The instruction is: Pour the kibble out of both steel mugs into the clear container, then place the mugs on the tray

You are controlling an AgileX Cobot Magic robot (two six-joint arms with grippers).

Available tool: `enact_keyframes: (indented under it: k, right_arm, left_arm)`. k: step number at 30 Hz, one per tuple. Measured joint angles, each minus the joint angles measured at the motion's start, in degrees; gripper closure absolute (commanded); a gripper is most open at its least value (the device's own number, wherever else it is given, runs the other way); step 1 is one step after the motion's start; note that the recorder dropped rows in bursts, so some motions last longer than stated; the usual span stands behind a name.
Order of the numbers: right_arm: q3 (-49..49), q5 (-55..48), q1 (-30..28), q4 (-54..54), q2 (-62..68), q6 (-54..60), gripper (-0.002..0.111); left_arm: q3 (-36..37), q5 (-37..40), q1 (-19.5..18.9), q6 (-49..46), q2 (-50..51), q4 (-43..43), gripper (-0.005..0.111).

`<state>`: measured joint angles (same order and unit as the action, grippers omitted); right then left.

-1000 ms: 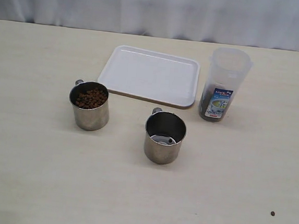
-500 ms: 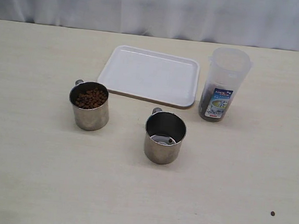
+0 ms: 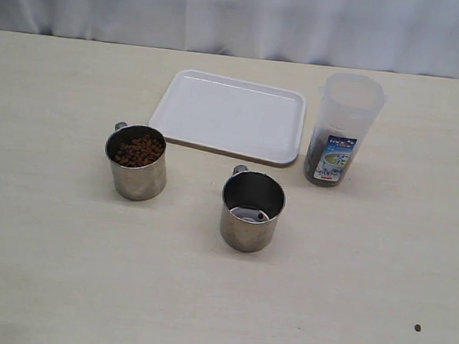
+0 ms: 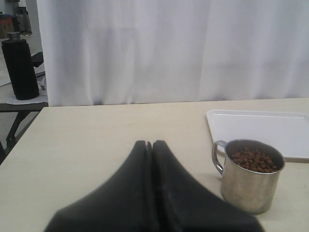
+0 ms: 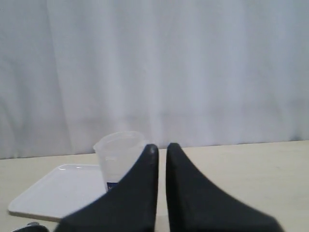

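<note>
Now both steel mugs (image 3: 135, 176) (image 3: 251, 222) stand upright, handles toward tray (image 3: 230, 116).

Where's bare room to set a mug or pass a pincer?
Free: table strip nearside of the kibble mug and middle mug, bar one stray pellet; left of the kibble mug; right of the clear container; the tray itself. Tight: between tray rim, middle mug and container.

White tray (image 3: 226, 115), silver steel mugs (image 3: 138, 182), dark-brown kibble (image 3: 139, 150), blue-and-white container label (image 3: 336, 156), beige table (image 3: 44, 268)
</note>
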<state>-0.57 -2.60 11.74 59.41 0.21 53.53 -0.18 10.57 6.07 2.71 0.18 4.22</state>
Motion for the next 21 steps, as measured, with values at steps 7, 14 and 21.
enact_keyframes:
  k: [7,14,21]
  right_arm:
    - [0.35,-1.69,-5.0,-53.92,0.0,-50.08,0.104]
    - [0.35,-14.14,-12.61,-59.72,0.0,-55.27,0.104]
    - [0.35,-10.76,-12.61,-59.85,0.0,-55.4,0.104]
  left_arm:
    - [0.0,0.0,0.0,0.0,0.0,0.0,0.107]
    - [0.0,0.0,0.0,0.0,0.0,0.0,0.107]
    - [0.0,0.0,0.0,0.0,0.0,0.0,0.107]
